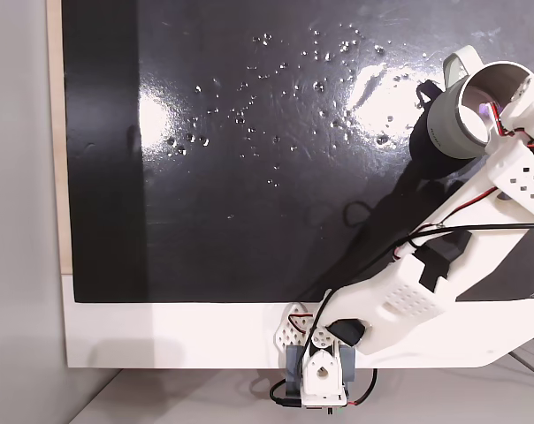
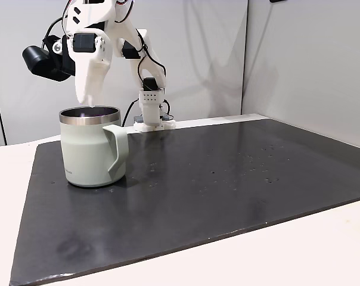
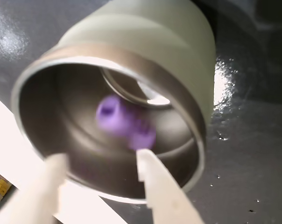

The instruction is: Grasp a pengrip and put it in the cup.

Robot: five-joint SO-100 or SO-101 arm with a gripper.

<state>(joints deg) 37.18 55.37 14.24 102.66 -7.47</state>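
Pengrip (image 3: 124,122), a small light-purple tube, shows blurred inside the steel interior of the cup (image 3: 145,42) in the wrist view, clear of both fingers. The gripper (image 3: 101,161) hangs just over the cup's rim with its jaws parted and nothing between them. In a fixed view the pale grey-green cup (image 2: 87,152) stands upright on the black mat (image 2: 227,179), with the white arm (image 2: 90,53) above it.

Glossy black mat (image 2: 227,190) speckled with small droplets, laid over a white tabletop (image 1: 161,336), pale grey-green cup (image 2: 90,149) standing upright on the mat near one corner, arm base (image 2: 151,113) mounted at the table edge
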